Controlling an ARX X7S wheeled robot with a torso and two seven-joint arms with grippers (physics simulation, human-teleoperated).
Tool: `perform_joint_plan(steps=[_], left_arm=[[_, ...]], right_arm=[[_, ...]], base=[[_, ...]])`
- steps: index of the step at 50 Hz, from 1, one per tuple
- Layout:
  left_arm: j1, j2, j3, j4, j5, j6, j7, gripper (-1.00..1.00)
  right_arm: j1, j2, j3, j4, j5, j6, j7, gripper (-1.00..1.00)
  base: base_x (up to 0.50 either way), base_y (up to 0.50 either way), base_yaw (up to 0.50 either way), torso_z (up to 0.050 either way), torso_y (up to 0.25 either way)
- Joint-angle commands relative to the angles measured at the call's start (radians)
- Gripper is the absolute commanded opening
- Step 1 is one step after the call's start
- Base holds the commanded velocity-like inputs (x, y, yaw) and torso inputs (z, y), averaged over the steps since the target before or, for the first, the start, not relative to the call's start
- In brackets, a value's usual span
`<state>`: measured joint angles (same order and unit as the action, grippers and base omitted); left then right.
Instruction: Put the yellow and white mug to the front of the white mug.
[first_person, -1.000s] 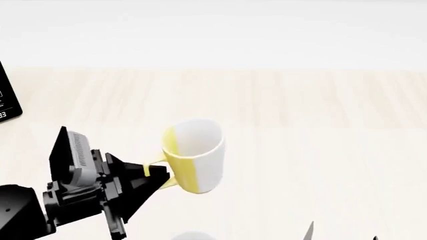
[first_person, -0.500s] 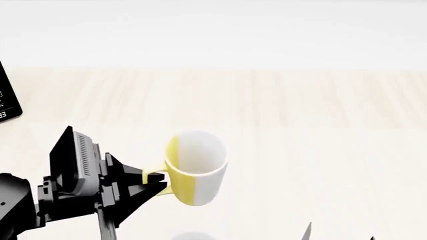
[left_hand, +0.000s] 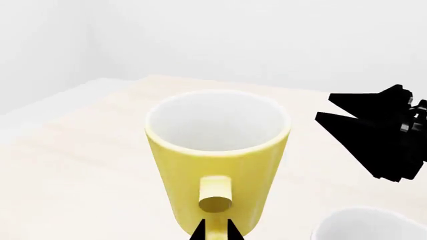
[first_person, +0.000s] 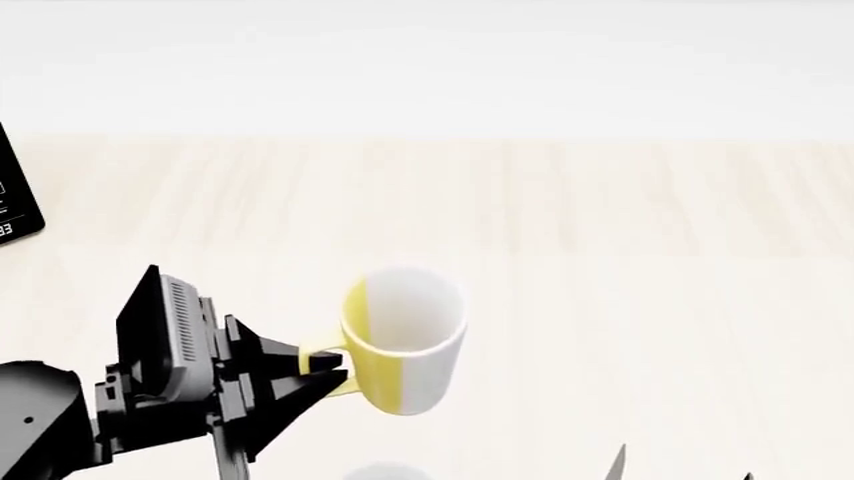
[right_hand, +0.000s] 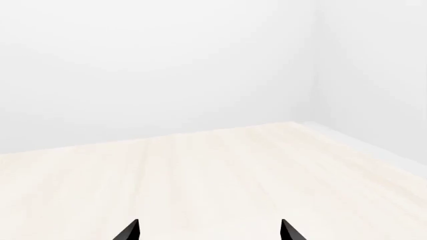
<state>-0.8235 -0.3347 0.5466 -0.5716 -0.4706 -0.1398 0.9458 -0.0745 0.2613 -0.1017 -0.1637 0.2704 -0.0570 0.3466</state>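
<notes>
Yellow handle pinched between its fingertips, the left gripper (first_person: 314, 372) holds the yellow and white mug (first_person: 400, 345) just ahead of itself, mouth up and leaning slightly. The grip is only on the thin loop, so the likely trouble is the mug swinging or slipping round the handle, or knocking the white mug (left_hand: 363, 225), whose rim shows just beside and below the claw in the left wrist view; a fast move or a tilted set-down could cause either. The left arm reaches in low from the near side, wrist roughly level. The right gripper (right_hand: 208, 231) hangs apart, fingertips spread wide with nothing between them, over bare table (right_hand: 220, 170).
</notes>
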Motion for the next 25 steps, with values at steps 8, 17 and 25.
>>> perform_joint_plan(steps=[8, 17, 25], left_arm=[[-0.027, 0.082, 0.004, -0.294, 0.033, 0.149, 0.042, -1.0], [-0.087, 0.149, 0.006, -0.536, 0.054, 0.246, 0.082, -1.0], [-0.109, 0.186, 0.012, -0.653, 0.067, 0.289, 0.096, -1.0]], right_arm=[[0.003, 0.004, -0.008, 0.005, 0.002, -0.004, 0.006, 1.0], [0.005, 0.006, -0.013, 0.007, 0.001, -0.004, 0.008, 1.0], [0.006, 0.008, -0.015, 0.009, 0.002, -0.006, 0.01, 1.0]], base=[[0.0, 0.0, 0.0, 0.0, 0.0], [0.0, 0.0, 0.0, 0.0, 0.0], [0.0, 0.0, 0.0, 0.0, 0.001]])
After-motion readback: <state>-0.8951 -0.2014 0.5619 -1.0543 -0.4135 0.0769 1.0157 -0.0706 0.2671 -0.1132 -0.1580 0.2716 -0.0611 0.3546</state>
